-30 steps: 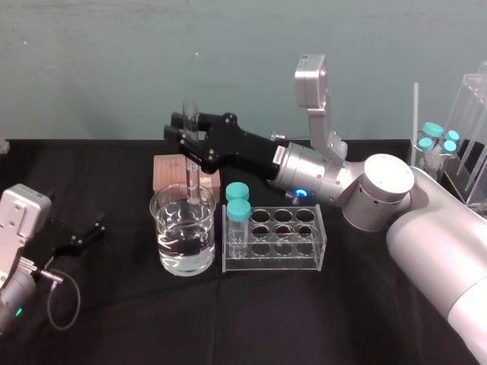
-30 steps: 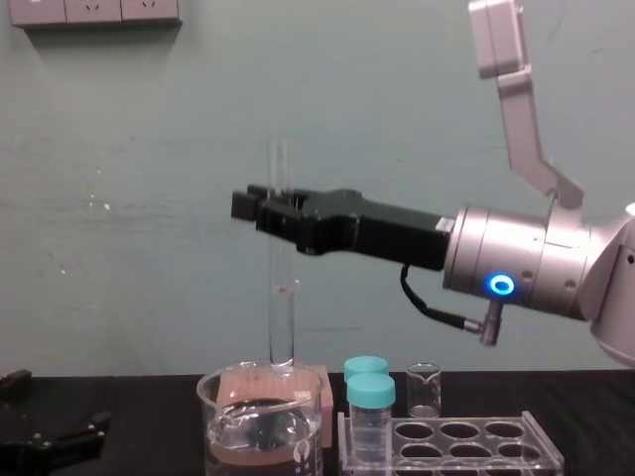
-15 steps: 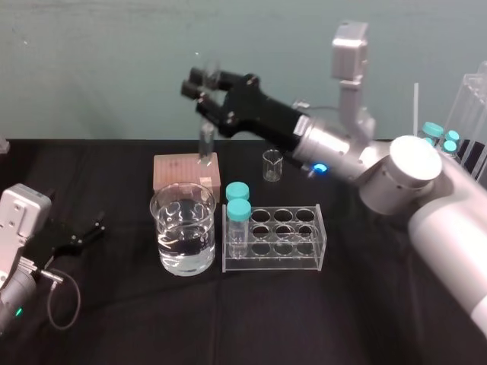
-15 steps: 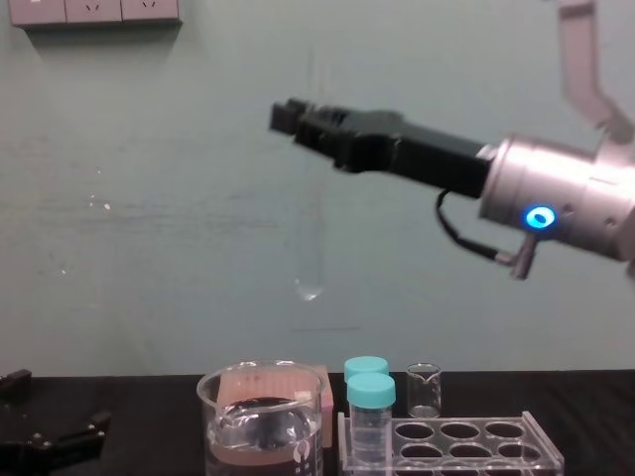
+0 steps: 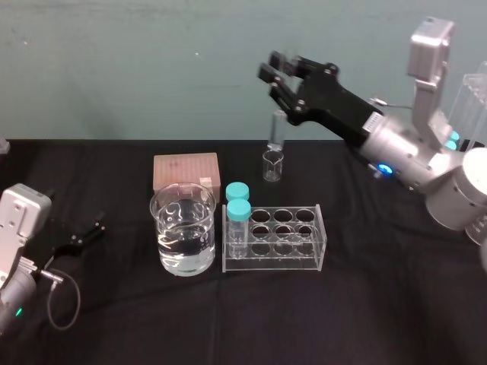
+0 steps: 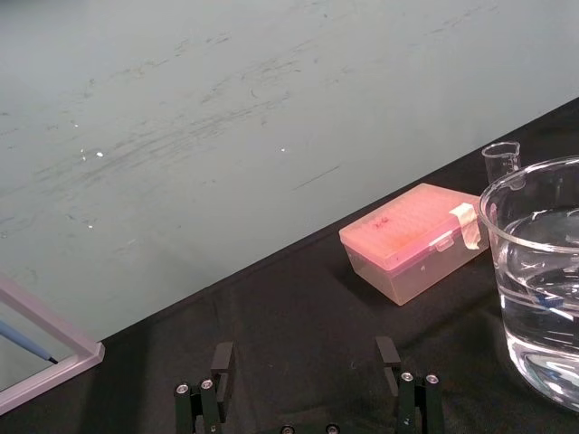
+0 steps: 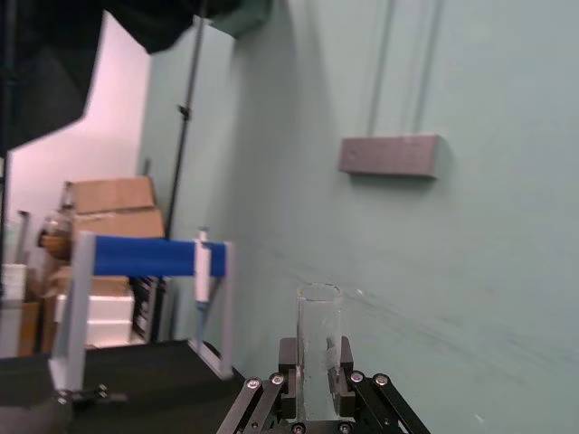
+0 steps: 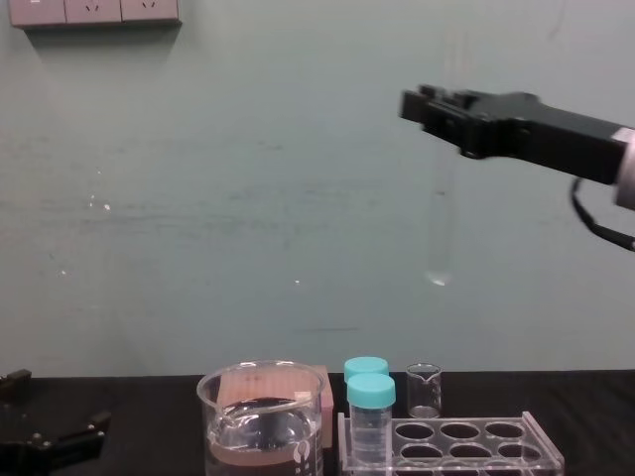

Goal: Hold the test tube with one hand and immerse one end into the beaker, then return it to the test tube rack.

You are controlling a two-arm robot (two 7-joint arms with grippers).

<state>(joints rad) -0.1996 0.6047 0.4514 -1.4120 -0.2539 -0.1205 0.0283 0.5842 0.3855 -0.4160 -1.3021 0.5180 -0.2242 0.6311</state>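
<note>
Test tube (image 8: 440, 230) held high above the test tube rack (image 5: 277, 242), clear of the beaker (image 5: 183, 230).
Right tool (image 5: 280, 74) is clamped on the tube's upper part, and the tube hangs upright with its rounded end well above the rack. The beaker, holding clear liquid, stands just beside the rack's left end on the black tabletop (image 5: 228, 319). Left tool (image 5: 82, 234) rests well left of the rack, fingers apart. Two teal-capped vials (image 5: 239, 211) stand in the rack's left-end holes.
</note>
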